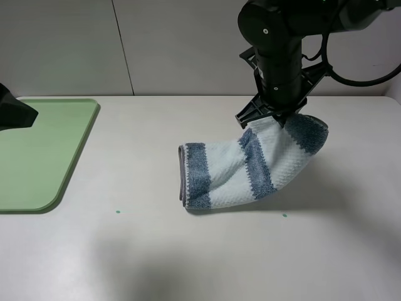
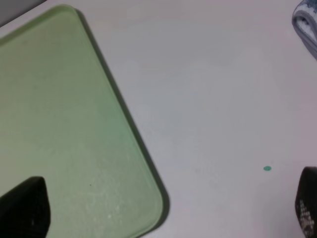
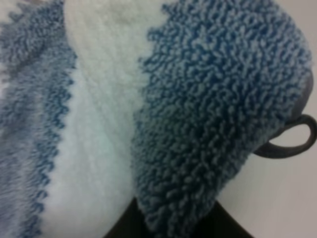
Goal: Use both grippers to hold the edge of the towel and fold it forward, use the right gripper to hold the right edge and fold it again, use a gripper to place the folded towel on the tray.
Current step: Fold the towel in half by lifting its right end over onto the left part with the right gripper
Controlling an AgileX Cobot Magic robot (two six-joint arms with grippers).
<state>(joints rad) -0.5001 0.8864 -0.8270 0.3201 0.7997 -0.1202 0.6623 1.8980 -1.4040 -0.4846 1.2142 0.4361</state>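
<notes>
Centrally, pale tabletop under grey panelled wall; right pincer clamped on towel, left pincer apart.

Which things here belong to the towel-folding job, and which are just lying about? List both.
Job in hand:
towel, right end lifted
tray
right claw, shut on the towel
left claw, open by the tray

Just lying about:
two small green dots on the table

No text, label, brand or number can be read in any view. The only marks are 2 small green spots on the table, a left dot and a right dot, both plain.
</notes>
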